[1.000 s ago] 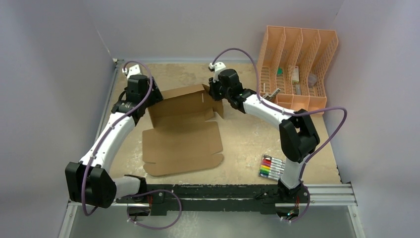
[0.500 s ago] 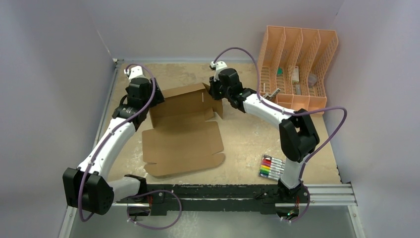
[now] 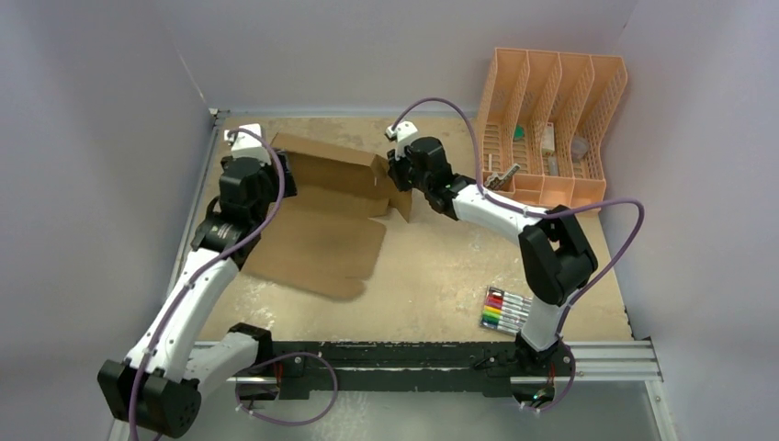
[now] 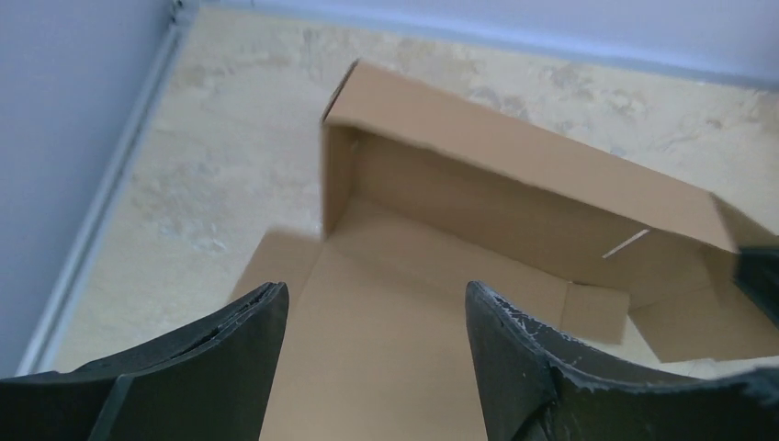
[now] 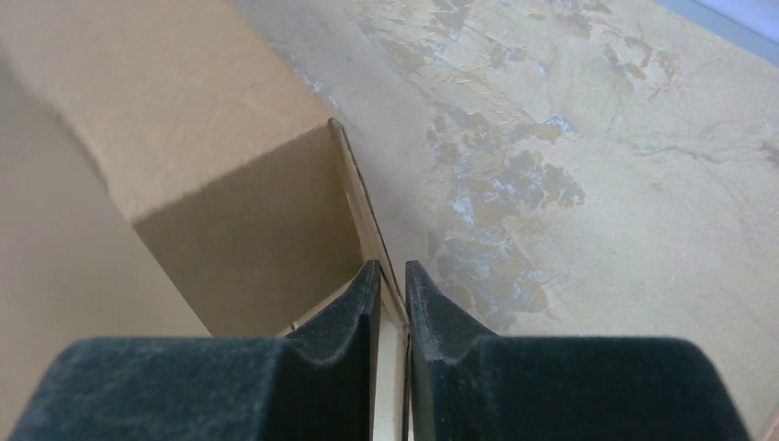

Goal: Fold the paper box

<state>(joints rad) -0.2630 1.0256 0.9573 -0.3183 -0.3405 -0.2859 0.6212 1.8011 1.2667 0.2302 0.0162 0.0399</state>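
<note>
A: Any print on the paper box?
B: None, plain brown. Markers at four o'clock, organizer at one o'clock: lettering too small to read.

The top camera sat high above and behind the arm bases, looking down over the whole bench. The left wrist camera looked from behind the left pincer, between its spread fingers, at the paper box just ahead. The right wrist camera sat much nearer, behind the right pincer. All three views shared the box corner at the right pincer.
</note>
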